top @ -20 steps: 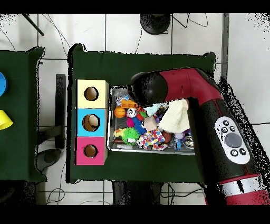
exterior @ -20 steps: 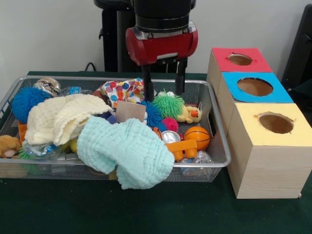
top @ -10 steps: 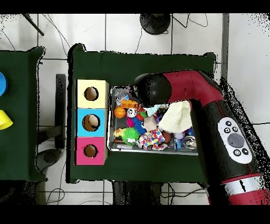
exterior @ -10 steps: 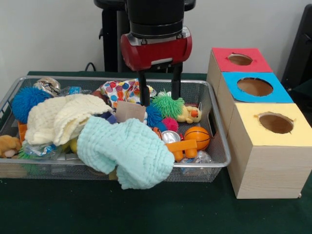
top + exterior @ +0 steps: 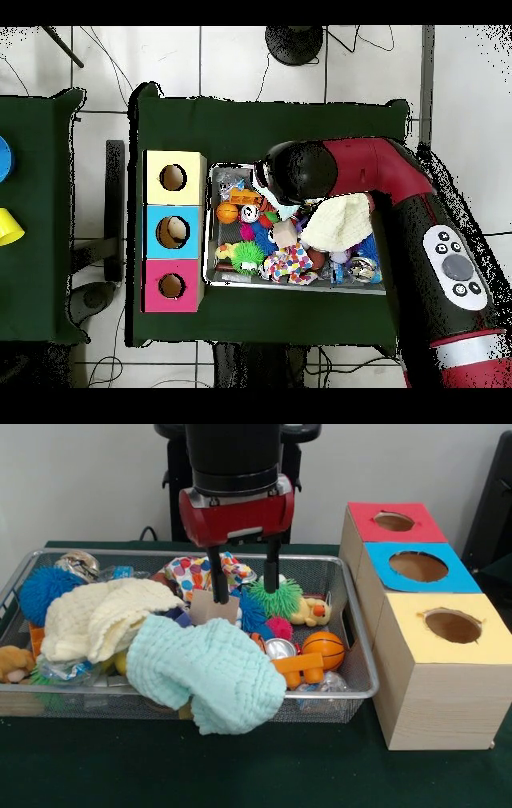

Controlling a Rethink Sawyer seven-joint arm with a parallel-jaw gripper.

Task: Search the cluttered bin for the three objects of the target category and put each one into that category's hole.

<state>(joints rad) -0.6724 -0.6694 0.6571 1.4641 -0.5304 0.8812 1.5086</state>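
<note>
Front view: hand (image 5: 244, 586) open, empty, fingers vertical above the light teal towel; towels (image 5: 204, 670) cover the bin (image 5: 362, 678) left and near.

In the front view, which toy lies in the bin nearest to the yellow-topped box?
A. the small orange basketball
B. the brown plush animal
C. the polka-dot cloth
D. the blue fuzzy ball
A: the small orange basketball sits at the bin's end beside the yellow-topped box; the other three lie farther away.
</note>
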